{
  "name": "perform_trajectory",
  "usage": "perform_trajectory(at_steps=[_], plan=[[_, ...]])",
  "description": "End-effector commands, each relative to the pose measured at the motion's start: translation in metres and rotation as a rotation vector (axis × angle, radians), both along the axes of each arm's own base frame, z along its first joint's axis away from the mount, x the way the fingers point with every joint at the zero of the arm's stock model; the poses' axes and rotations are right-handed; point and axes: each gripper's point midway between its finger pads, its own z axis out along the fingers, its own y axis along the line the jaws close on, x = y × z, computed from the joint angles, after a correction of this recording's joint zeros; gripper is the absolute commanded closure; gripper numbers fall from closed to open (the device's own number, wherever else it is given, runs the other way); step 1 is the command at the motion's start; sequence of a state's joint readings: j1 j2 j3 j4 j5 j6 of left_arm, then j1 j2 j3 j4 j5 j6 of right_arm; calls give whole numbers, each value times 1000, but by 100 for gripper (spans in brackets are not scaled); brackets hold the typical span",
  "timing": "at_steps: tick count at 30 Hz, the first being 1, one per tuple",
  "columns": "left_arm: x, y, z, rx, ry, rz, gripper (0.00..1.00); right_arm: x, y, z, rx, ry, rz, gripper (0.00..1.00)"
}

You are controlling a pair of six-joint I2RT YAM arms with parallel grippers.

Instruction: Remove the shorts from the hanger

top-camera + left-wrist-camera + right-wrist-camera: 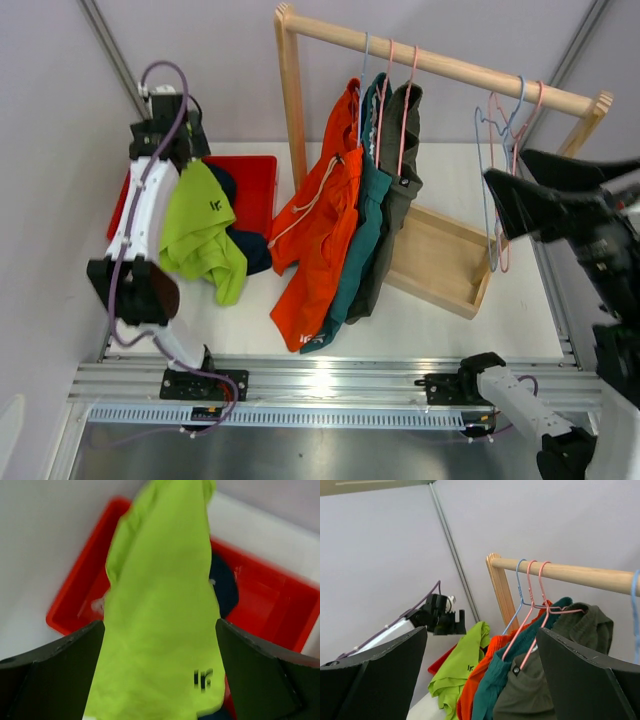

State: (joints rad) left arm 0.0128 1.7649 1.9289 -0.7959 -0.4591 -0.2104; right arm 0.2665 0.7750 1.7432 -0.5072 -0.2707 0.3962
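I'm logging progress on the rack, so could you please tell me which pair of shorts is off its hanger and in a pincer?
None; the lime green shorts are off the hanger but lie over the red bin, below the open left pincer.

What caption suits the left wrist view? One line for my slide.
Left gripper hovers open above lime green shorts on the red bin.

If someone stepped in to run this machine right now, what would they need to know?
Left hand: open, empty, above the lime green shorts on the red bin.
Right hand: open, empty, facing the wooden rack.
Done: navy shorts lie in the bin; the empty hangers hang at the rail's right end.
Left: drop the lime pair, then unhang the orange shorts, teal shorts and dark grey shorts.
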Motion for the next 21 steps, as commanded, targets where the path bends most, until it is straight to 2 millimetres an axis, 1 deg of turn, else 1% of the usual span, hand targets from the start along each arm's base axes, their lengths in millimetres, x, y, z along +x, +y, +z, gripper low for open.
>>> perform_trajectory(at_steps=[1,2,3,4,5,6,7,8,9,10,11,12,13,14,16,17,19,21], plan=[[-52,-46,40,-39,-166,-121,1,41,29,7,-10,19,109,2],[-58,-62,46,-67,-201,-183,1,49,32,6,-7,31,119,3],[-67,-70,50,-80,-218,-229,1,67,37,1,-10,57,125,3],[-86,-75,49,-88,-233,-262,1,75,41,0,-3,63,131,3],[-93,-84,37,-107,-221,-302,1,85,41,-2,3,78,118,4],[-100,-88,24,-113,-203,-327,1,93,44,-5,-2,89,114,5],[-114,-89,35,-116,-248,-345,1,107,54,-15,-13,128,125,5],[-119,-90,12,-123,-219,-350,1,117,52,-15,-18,132,75,6],[-125,-92,12,-129,-235,-364,1,124,57,-19,-34,144,63,7],[-135,-91,19,-134,-272,-364,1,140,65,-34,-61,199,46,7],[-139,-92,0,-143,-251,-362,1,145,71,-34,-73,204,14,9],[-141,-93,-1,-147,-263,-368,1,153,75,-44,-93,238,-6,10],[-143,-93,-1,-152,-280,-367,1,164,80,-53,-110,268,-26,13],[-147,-93,-7,-155,-281,-371,1,170,78,-56,-104,283,-69,14],[-150,-94,-23,-162,-253,-375,1,179,78,-67,-104,312,-99,18],[-151,-94,-24,-159,-258,-377,1,184,76,-71,-99,325,-122,19],[-152,-94,-39,-157,-238,-377,1,192,73,-84,-97,360,-157,21],[-154,-94,-44,-157,-239,-379,1,198,72,-92,-94,384,-181,23]])
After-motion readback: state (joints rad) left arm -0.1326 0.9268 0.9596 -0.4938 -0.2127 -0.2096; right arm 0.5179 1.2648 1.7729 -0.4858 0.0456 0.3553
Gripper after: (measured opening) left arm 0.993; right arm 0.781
